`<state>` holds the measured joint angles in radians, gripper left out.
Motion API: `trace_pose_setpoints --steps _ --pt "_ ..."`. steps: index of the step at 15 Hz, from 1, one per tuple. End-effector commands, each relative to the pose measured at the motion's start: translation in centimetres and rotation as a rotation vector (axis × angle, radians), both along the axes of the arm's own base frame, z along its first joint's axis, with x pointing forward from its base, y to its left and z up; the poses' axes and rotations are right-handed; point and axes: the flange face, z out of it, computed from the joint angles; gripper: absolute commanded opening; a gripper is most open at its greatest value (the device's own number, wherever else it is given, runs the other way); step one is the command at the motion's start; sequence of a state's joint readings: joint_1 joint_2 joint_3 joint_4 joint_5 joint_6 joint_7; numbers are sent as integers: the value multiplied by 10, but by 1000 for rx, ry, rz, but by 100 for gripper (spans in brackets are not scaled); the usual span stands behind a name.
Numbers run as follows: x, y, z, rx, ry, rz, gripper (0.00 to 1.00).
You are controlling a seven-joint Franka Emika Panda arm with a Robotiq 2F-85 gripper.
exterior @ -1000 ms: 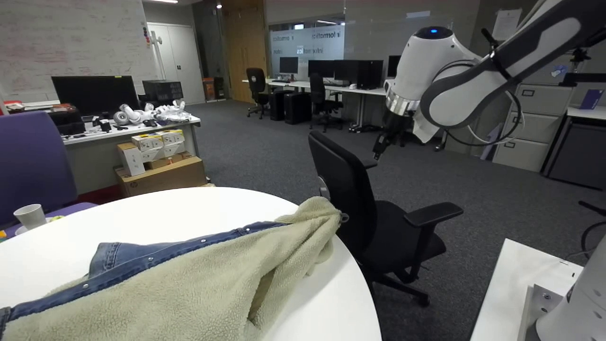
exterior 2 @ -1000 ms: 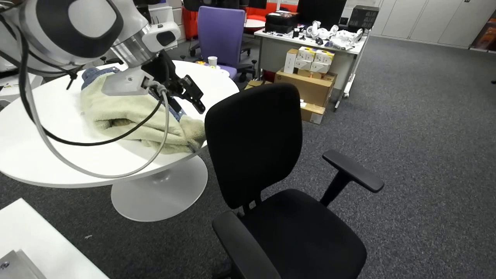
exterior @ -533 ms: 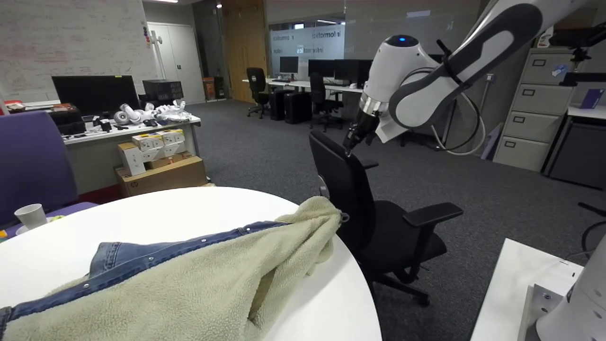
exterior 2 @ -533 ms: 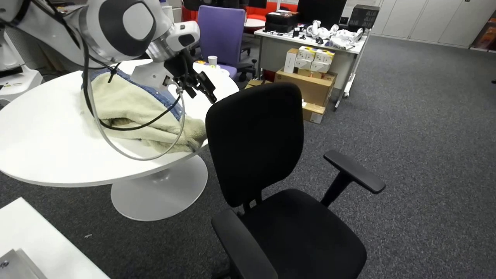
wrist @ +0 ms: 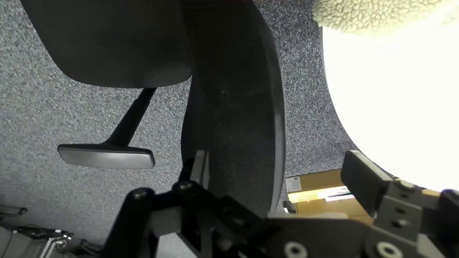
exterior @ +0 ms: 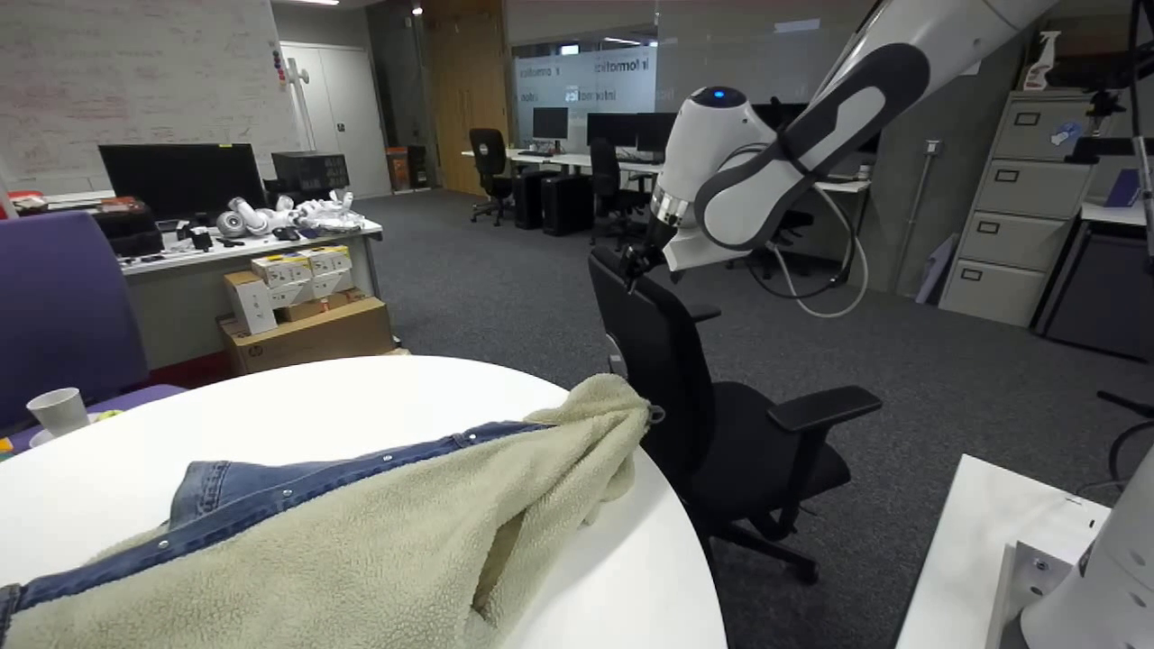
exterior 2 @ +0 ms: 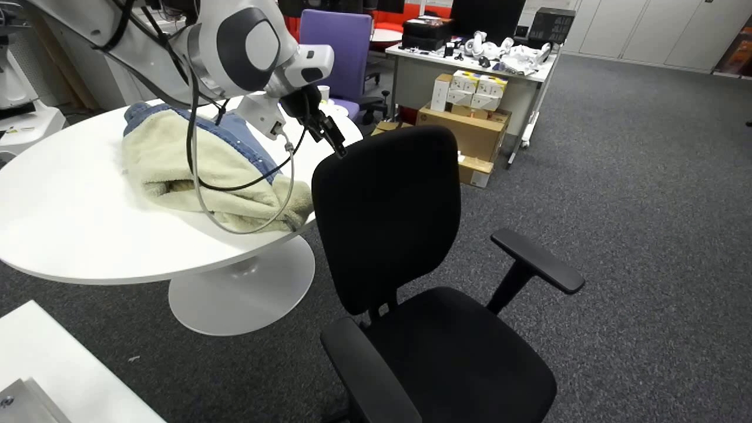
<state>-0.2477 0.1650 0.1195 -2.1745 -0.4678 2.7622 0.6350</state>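
My gripper (wrist: 276, 161) stands open, with nothing held between its fingers. In both exterior views the gripper (exterior: 633, 278) hangs just at the top of a black office chair's backrest (exterior 2: 388, 217); whether it touches cannot be told. From the wrist, the backrest (wrist: 233, 107) runs beneath and between the spread fingers, nearer the left finger (wrist: 200, 166). The other finger (wrist: 362, 179) is over towards the round table. A denim jacket (exterior: 379, 523) with cream fleece lining lies on the white table (exterior: 406, 388), one end bunched at the edge beside the chair.
Armrests (exterior 2: 537, 258) stick out from the black chair. A purple chair (exterior 2: 335, 56) with a white cup (exterior: 59, 411) in front stands beyond the table. Cardboard boxes (exterior 2: 458, 135) are stacked under a cluttered desk. The arm's cables (exterior 2: 235, 229) loop down over the jacket in that view.
The arm has swung across towards the chair and table, bringing the gripper from beyond the backrest to its top edge. The jaws stay open; jacket and table are unmoved.
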Motion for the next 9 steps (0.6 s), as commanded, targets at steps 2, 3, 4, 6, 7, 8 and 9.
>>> trace_pose_setpoints --steps 2,3,4,6,7,8,9 --pt "17 -19 -15 64 8 -94 100" --pt "19 -23 -18 74 15 -112 100" --pt "19 -26 -21 84 19 -122 95" --pt "20 -29 -26 93 30 -130 71" --pt "19 -31 -27 98 34 -131 69" --pt "19 -31 -27 100 36 -132 61" --pt "18 -32 -27 102 38 -126 55"
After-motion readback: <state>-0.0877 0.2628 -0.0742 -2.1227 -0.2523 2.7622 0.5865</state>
